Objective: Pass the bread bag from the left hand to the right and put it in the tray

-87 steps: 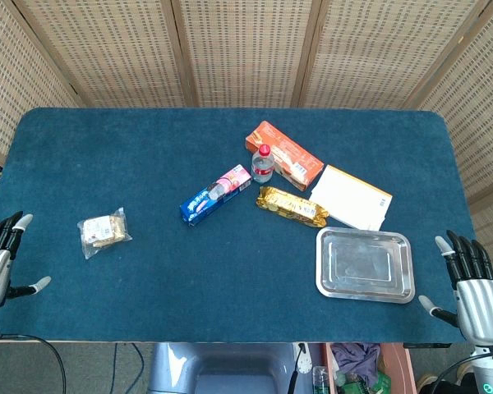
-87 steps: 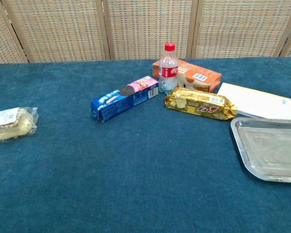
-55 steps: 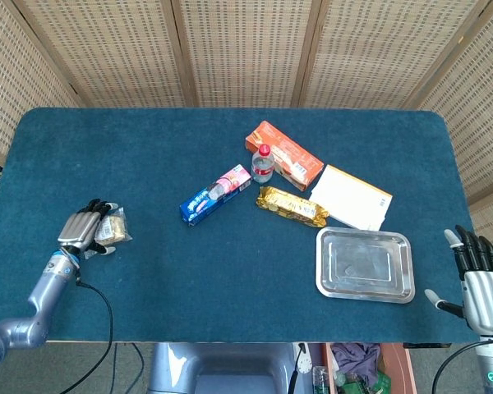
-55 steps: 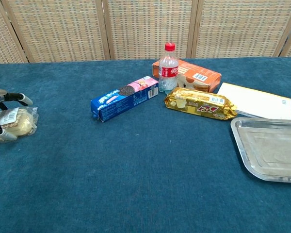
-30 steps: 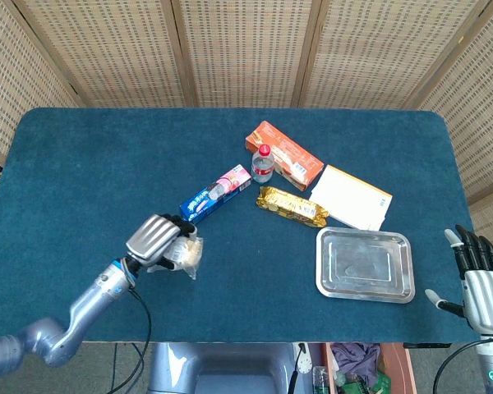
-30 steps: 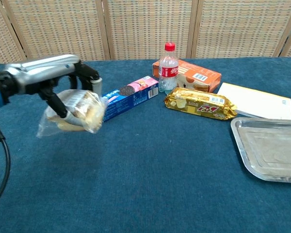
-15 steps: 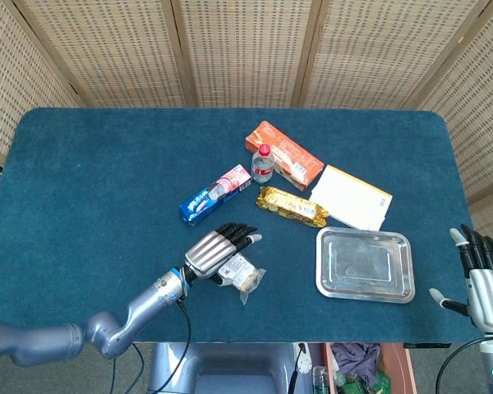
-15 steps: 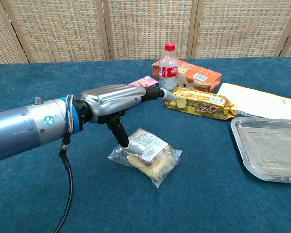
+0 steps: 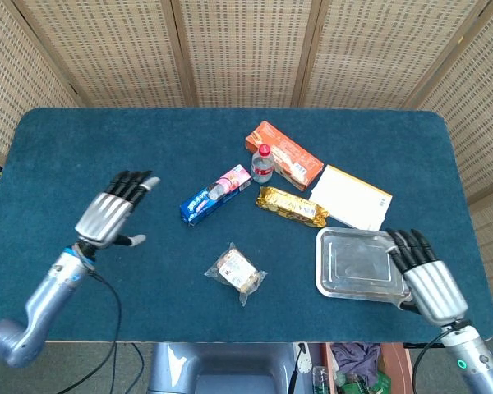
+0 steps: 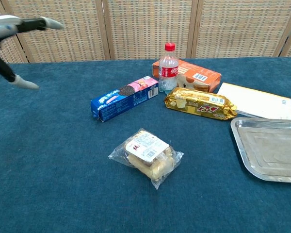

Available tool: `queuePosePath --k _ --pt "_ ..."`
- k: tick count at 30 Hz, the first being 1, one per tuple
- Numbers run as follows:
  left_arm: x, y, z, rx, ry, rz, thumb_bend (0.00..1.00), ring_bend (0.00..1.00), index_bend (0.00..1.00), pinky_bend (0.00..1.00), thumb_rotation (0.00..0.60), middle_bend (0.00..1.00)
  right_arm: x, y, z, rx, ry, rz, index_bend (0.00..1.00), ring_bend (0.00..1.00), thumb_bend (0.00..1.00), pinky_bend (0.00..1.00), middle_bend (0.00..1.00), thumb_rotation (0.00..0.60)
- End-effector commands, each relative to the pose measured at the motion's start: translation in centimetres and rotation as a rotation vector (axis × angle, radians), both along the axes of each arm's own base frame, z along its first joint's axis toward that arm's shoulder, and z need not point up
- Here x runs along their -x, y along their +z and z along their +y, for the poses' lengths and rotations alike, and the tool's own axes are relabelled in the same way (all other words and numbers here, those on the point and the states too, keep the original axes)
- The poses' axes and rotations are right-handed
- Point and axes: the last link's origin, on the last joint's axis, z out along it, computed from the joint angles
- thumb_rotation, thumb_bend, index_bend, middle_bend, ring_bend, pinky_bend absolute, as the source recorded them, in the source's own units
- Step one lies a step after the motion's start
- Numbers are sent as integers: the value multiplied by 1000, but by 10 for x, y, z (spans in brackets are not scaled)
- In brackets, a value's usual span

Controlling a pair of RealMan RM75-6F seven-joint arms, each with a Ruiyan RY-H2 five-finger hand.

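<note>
While bread bag [image 9: 236, 272] lies free | left hand [image 9: 110, 215] spread, empty | right hand [image 9: 425, 279] head-view only, fingers open

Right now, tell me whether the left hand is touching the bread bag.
Apart. The head view shows the left hand open, with bare blue cloth between it and the bread bag.
</note>
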Motion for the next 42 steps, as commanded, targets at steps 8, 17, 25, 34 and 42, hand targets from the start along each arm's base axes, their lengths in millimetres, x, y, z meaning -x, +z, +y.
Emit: queuePosePath --k 8,17,25,34,42 --pt "72 50 -47 -157 241 -94 0 0 0 0 600 0 -92 -78 -47 -225 710 396 0 0 0 0 0 600" --pt "93 46 -53 -141 299 -99 0 0 0 0 600 0 -152 -146 -78 -370 688 516 0 0 0 0 0 600" --pt "101 40 -51 -116 316 -104 0 0 0 0 600 0 -189 -187 -87 -414 652 545 0 0 0 0 0 600" --pt "104 43 -48 -112 321 -114 0 0 0 0 600 0 -218 -217 -91 -420 618 524 0 0 0 0 0 600" --pt "107 46 -47 -117 329 -127 0 0 0 0 600 0 -222 -231 -101 -396 554 537 51 92 0 35 83 600"
